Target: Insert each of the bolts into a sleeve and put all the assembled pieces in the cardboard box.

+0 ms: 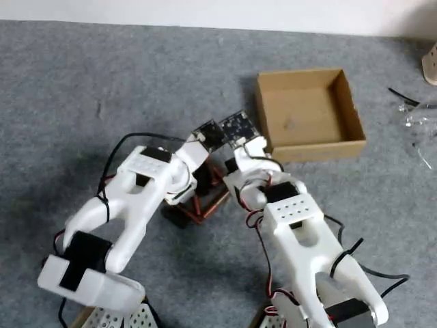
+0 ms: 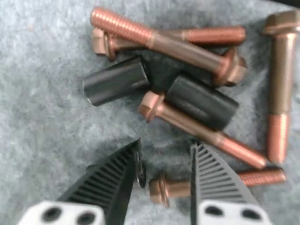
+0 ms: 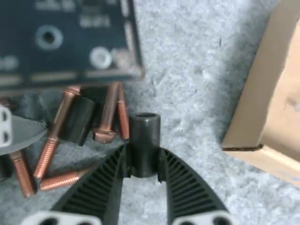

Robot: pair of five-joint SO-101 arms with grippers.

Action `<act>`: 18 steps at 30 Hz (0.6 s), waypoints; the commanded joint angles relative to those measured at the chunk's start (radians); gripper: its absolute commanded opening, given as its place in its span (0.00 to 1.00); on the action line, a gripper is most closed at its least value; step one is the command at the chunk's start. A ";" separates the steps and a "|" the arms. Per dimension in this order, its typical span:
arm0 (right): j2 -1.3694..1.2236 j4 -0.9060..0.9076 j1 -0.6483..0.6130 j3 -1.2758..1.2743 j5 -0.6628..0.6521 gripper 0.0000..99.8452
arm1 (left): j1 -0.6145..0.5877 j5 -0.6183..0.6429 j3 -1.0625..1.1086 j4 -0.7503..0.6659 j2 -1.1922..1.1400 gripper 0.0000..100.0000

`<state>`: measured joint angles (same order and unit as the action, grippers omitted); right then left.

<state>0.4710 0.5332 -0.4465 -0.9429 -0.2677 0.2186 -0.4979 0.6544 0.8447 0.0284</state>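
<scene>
The right gripper [image 3: 143, 152] is clamped on a black sleeve [image 3: 144, 133], its long axis running out along the fingers, open end away from the wrist. The left gripper [image 2: 165, 144] stands with fingers apart above a copper bolt [image 2: 171, 187] lying crosswise, head between them. In the high view the cardboard box [image 1: 300, 116] sits at two o'clock from both.

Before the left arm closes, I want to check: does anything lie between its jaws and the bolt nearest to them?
Nothing visible. The left gripper is open, and the bolt lies bare on the carpet, head between the jaws.
</scene>
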 commanded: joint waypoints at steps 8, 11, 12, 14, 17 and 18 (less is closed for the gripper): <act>0.030 -0.110 0.012 -0.042 -0.012 0.00 | 0.019 -0.400 -0.059 0.282 0.283 0.18; 0.030 -0.110 0.012 -0.041 -0.012 0.00 | 0.045 -0.600 0.025 0.311 0.283 0.18; 0.030 -0.111 0.012 -0.041 -0.012 0.00 | 0.051 -0.654 0.050 0.311 0.283 0.18; 0.030 -0.111 0.012 -0.041 -0.012 0.00 | 0.076 -0.735 0.093 0.311 0.283 0.18; 0.030 -0.113 0.012 -0.041 -0.014 0.00 | 0.094 -0.807 0.142 0.305 0.283 0.18; 0.030 -0.113 0.012 -0.041 -0.014 0.00 | 0.093 -0.816 0.148 0.305 0.283 0.18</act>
<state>0.4710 0.4580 -0.4373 -0.9935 -0.2677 0.2800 -1.2497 0.7894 1.1439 0.2770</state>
